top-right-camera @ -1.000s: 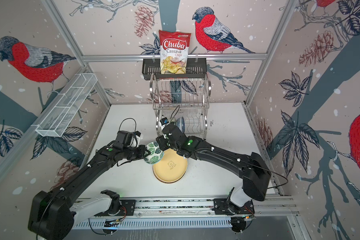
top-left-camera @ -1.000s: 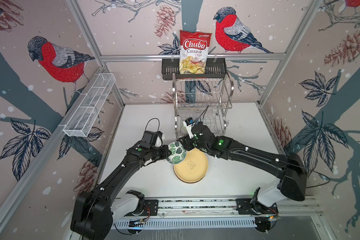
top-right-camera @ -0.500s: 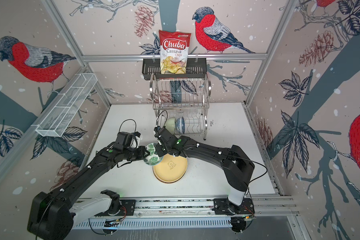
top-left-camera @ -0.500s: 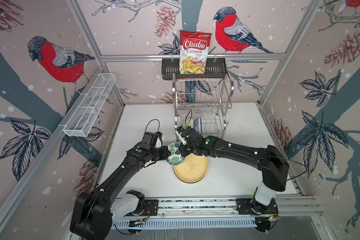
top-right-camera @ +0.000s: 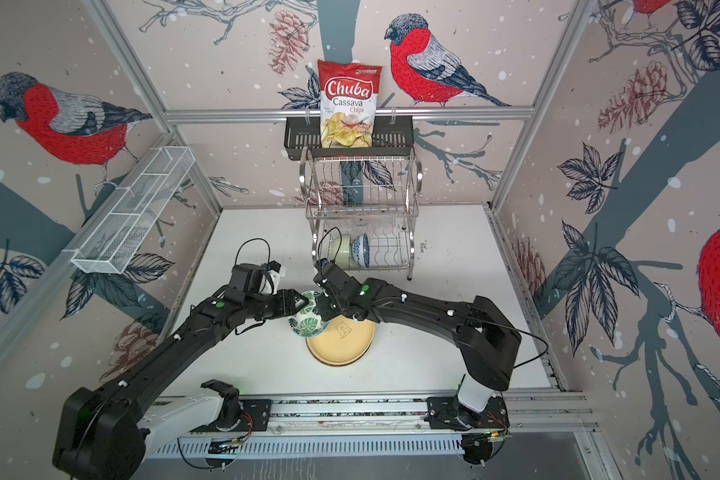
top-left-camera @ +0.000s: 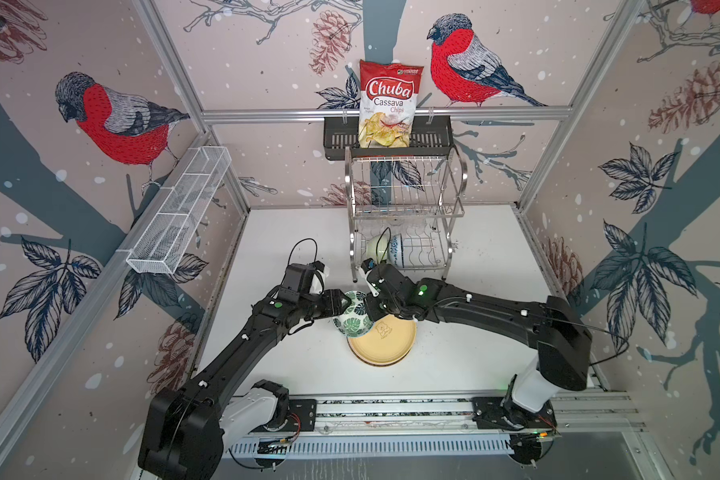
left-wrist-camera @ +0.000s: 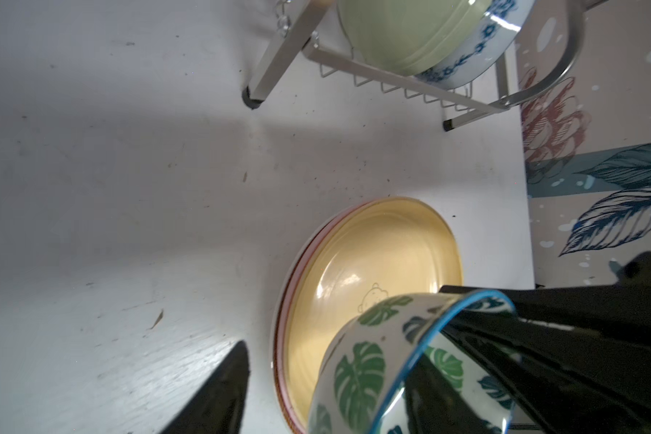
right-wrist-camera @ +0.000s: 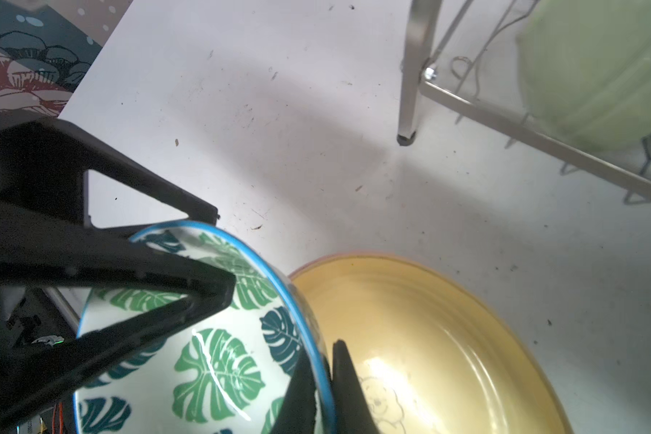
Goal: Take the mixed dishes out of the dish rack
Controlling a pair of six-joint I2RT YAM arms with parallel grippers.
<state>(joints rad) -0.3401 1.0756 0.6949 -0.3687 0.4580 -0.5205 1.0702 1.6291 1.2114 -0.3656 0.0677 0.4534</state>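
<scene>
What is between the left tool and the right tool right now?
The green-leaf bowl, in both top views. The right wrist view shows the right tool shut on its rim and the left tool open, one finger inside the bowl, one outside.

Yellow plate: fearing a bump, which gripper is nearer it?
Right. The right gripper pinches the leaf bowl's rim nearest the plate; the left gripper straddles the opposite rim, farther off.

Right fingers [right-wrist-camera: 347, 390] now pinch the rim of the leaf-print bowl [right-wrist-camera: 218, 372]; left fingers [left-wrist-camera: 218, 398] have spread.
</scene>
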